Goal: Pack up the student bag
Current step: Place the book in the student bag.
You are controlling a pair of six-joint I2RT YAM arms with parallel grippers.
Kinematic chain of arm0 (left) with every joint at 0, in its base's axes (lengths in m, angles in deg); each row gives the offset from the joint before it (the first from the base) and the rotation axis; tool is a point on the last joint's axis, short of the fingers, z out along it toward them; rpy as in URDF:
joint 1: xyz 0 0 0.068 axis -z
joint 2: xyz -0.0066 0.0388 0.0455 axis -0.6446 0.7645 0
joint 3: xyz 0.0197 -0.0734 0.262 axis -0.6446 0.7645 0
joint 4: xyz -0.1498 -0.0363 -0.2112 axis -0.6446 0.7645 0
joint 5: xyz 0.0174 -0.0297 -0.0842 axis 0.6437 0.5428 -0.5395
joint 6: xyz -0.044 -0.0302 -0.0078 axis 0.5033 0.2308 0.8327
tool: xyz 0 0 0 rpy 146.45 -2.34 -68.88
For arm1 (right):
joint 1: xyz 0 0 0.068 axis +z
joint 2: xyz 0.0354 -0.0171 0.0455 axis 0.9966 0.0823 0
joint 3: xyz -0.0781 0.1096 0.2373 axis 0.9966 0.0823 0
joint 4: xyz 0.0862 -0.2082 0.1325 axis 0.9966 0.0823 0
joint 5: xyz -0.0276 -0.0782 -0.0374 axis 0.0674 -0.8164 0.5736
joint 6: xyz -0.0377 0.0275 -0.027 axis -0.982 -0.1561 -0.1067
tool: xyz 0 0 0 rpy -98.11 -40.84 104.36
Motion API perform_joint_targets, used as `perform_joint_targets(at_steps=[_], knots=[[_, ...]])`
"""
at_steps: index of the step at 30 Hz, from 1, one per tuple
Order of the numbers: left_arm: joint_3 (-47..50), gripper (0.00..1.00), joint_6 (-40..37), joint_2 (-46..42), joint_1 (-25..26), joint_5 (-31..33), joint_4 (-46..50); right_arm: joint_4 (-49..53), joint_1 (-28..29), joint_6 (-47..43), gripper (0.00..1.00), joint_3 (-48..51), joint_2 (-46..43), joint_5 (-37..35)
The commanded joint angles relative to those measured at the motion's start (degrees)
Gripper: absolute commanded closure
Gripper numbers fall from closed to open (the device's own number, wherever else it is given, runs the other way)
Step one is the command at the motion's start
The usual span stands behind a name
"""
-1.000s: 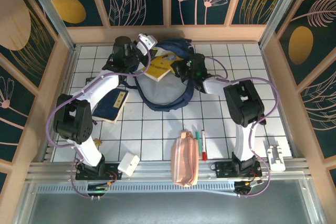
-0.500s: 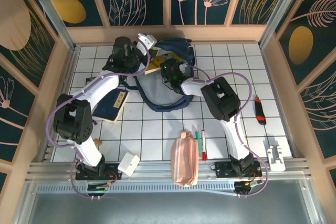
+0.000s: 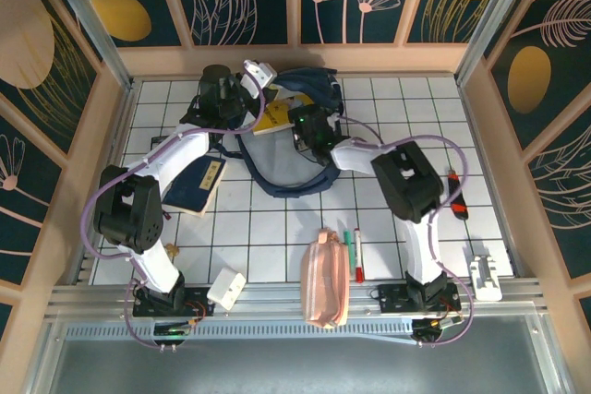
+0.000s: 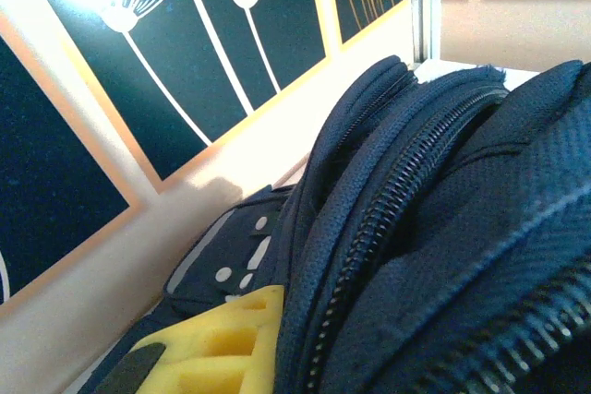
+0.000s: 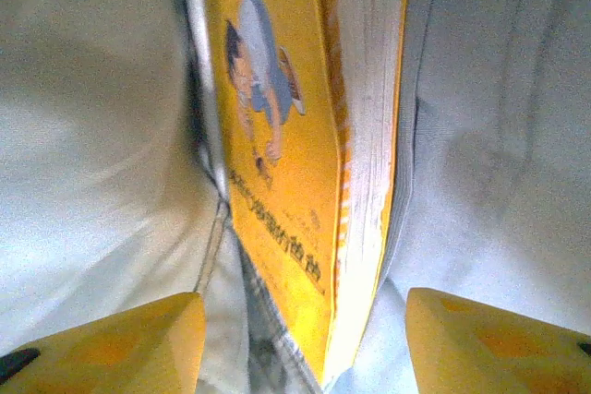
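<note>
The student bag [image 3: 297, 165], a navy backpack, lies open at the back of the table. My left gripper [image 3: 250, 89] is shut on its upper left rim; in the left wrist view one yellow finger [image 4: 214, 350] presses against the zippered navy fabric [image 4: 434, 256]. My right gripper [image 3: 303, 124] reaches into the bag's mouth. In the right wrist view it [image 5: 303, 320] is open inside the light grey lining [image 5: 83, 136]. A yellow book [image 5: 277, 136] stands on edge between the fingers, touching neither. From above, the book [image 3: 273, 117] is within the opening.
A pink pencil pouch [image 3: 325, 279] lies near the front edge, with a green pen [image 3: 349, 244] and a red pen [image 3: 358, 257] beside it. A dark blue notebook [image 3: 196, 182] lies left of the bag. A white box [image 3: 226, 288], a red-black tool [image 3: 454, 193] and a white block [image 3: 487, 274] sit nearby.
My right gripper pushed the yellow book deeper into the bag, then opened and let go of it. The left gripper has held the bag's rim without moving.
</note>
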Motion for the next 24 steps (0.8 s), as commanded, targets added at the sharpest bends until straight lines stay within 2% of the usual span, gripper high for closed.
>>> perform_joint_targets(at_steps=[1, 5, 7, 9, 11, 13, 16, 20, 24], knots=[[-3.51, 1.0, -1.35, -1.81, 0.0, 0.02, -4.98, 5.27, -2.29, -6.35, 0.39, 5.48, -9.52, 8.19], [-4.41, 1.0, -0.2, 0.43, -0.1, -1.05, -4.06, 9.69, -1.97, -15.27, 0.38, 13.21, -20.58, 10.28], [-7.02, 1.0, -0.46, 1.35, 0.26, -1.28, -0.58, 10.55, -0.59, -20.76, 0.38, 15.99, -25.4, 10.62], [-9.37, 1.0, -1.39, 2.4, 1.44, 0.43, 2.01, 9.96, 1.01, -29.03, 0.39, 18.37, -29.64, 10.87], [-9.05, 1.0, -0.36, 2.76, 1.75, 0.39, 0.24, 10.21, 1.88, -40.1, 0.39, 18.59, -30.99, 17.0], [-7.81, 1.0, -0.38, 2.88, 1.72, 1.62, -2.77, 17.09, 4.05, -46.56, 0.39, 15.05, -29.2, 19.66], [-10.53, 1.0, -3.33, 4.95, 1.7, 3.41, -0.82, 21.08, 11.47, -55.13, 0.39, 10.24, -25.41, 18.63], [-15.85, 1.0, -3.17, 7.73, 0.91, 6.23, 1.4, 18.73, 18.22, -70.07, 0.39, 6.07, -18.03, 15.69], [-17.98, 1.0, -1.6, 8.69, 0.06, 5.12, 1.49, 11.72, 21.46, -83.42, 0.37, 4.47, -11.16, 19.59]])
